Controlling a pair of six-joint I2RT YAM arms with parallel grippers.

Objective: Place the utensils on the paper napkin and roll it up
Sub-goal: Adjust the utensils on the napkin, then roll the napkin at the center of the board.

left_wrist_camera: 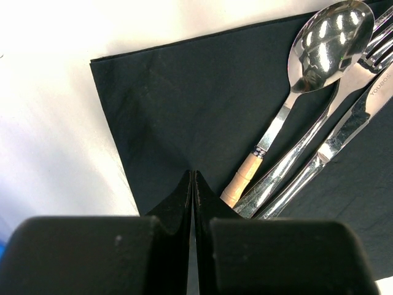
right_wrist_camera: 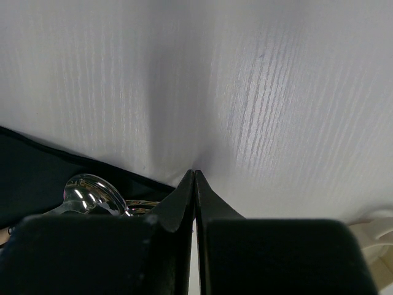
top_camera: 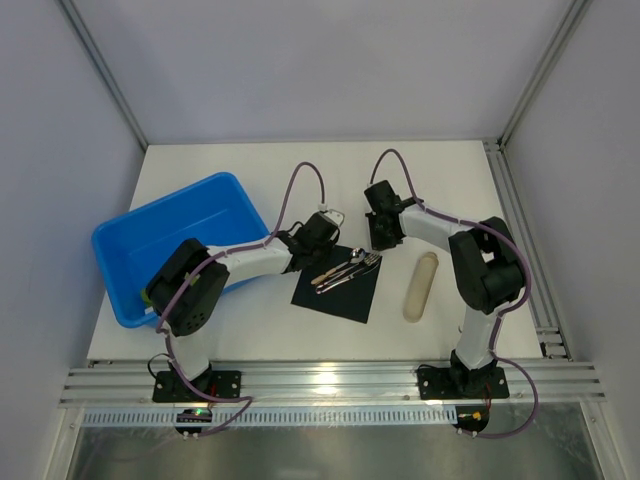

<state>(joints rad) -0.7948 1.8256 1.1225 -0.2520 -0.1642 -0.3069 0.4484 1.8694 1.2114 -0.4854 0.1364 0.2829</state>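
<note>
The black paper napkin (top_camera: pixel 338 285) lies flat on the white table and also fills the left wrist view (left_wrist_camera: pixel 184 104). The utensils (top_camera: pixel 348 270) lie on it side by side: a spoon (left_wrist_camera: pixel 319 49) with a beige handle part, a fork (left_wrist_camera: pixel 374 52) and a knife (left_wrist_camera: pixel 350 126). My left gripper (top_camera: pixel 322 236) is shut and empty, its tips (left_wrist_camera: pixel 194 175) over the napkin by the handle ends. My right gripper (top_camera: pixel 380 237) is shut and empty, its tips (right_wrist_camera: pixel 194 174) over bare table just beyond the napkin's far corner; the spoon bowl (right_wrist_camera: pixel 92 193) shows beside it.
A blue tub (top_camera: pixel 175 245) stands at the left. A long beige tray (top_camera: pixel 421 286) lies right of the napkin. The enclosure's frame posts stand at the back corners, and a rail (top_camera: pixel 320 380) runs along the near table edge.
</note>
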